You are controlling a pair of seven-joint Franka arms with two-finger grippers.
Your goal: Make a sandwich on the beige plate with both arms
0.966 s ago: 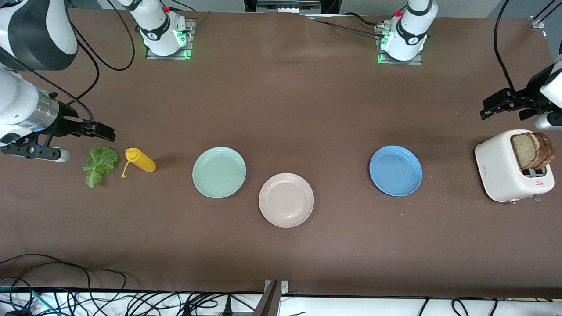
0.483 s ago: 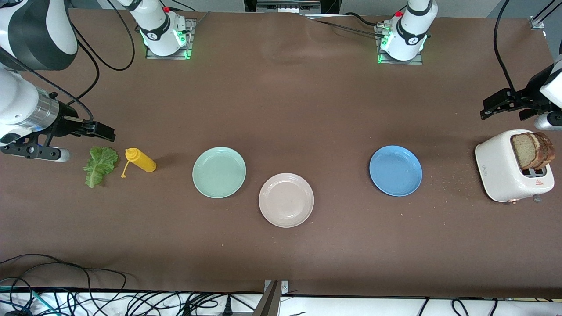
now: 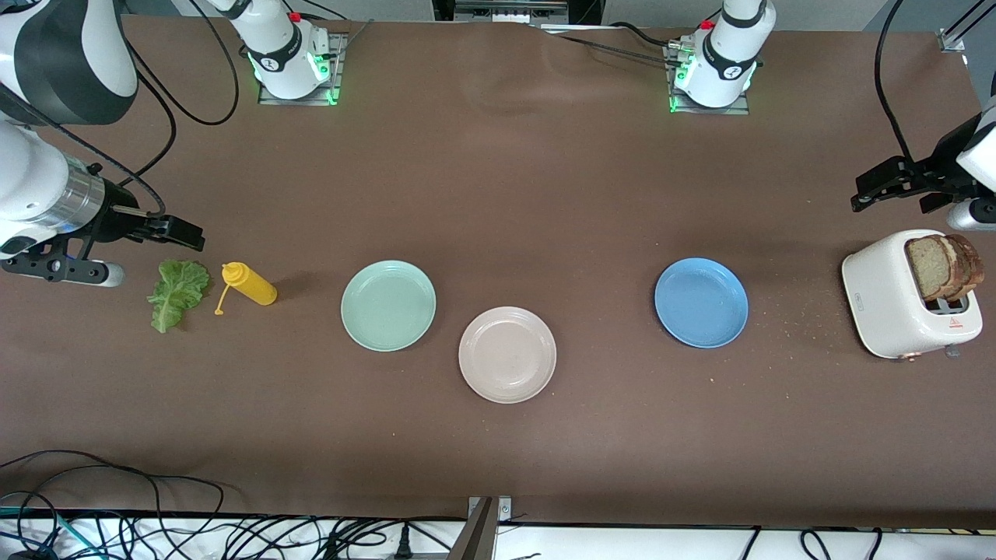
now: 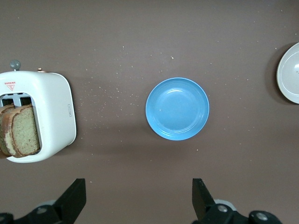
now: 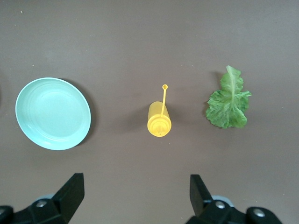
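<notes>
Grippers both hang wide open with nothing in them. Left gripper [image 4: 135, 200] is up over bare surface [image 3: 545, 194] near the toaster [image 3: 895, 299], arm half cut off at the frame edge; right gripper [image 5: 135, 198] is over the lettuce [image 3: 177, 292] end beside the yellow bottle [image 3: 250, 285]. Bread slices [image 3: 943, 266] stick out of the toaster, lower halves hidden. Its red warning sticker is too small to read. Beige plate [image 3: 507, 355] sits bare between the mint plate [image 3: 388, 305] and blue plate [image 3: 701, 302], nearest the front camera.

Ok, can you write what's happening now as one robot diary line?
stage: not started | beige plate: bare | bread: in toaster | lettuce leaf: on table | left gripper: open | right gripper: open
</notes>
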